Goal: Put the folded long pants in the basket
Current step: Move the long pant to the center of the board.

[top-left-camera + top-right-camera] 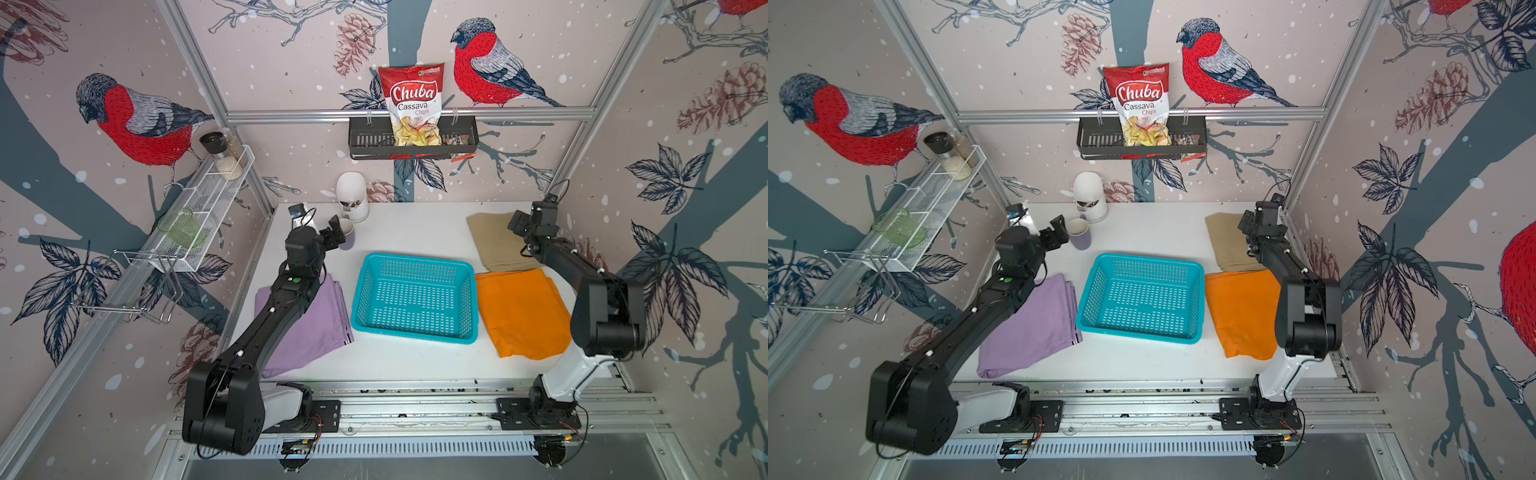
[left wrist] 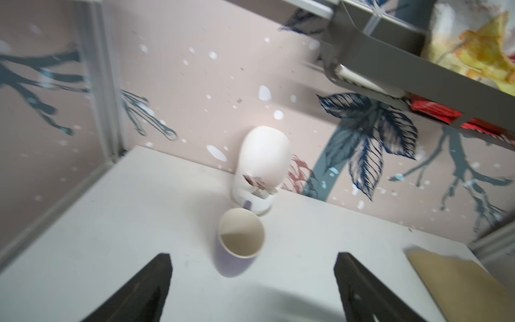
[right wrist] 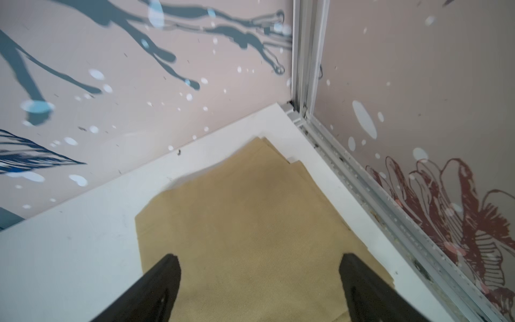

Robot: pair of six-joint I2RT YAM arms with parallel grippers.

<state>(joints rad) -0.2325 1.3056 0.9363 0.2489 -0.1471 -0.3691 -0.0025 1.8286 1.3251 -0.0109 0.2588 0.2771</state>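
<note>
Turquoise plastic with grid sides, the basket (image 1: pixel 417 261) sits in the middle of the white surface (image 1: pixel 411 357). All three folded long pants lie flat outside it. The lilac pants (image 1: pixel 307 332) are just beside its left side, partly under the left arm (image 1: pixel 266 320). The orange pants (image 1: pixel 523 311) are just beside its right side, with the tan pants (image 1: pixel 494 245) right behind them, toward the back corner. The left jaws stand spread wide and grasp nothing, near a purple cup (image 2: pixel 241 237). The right jaws, likewise released, hang over the tan pants.
</note>
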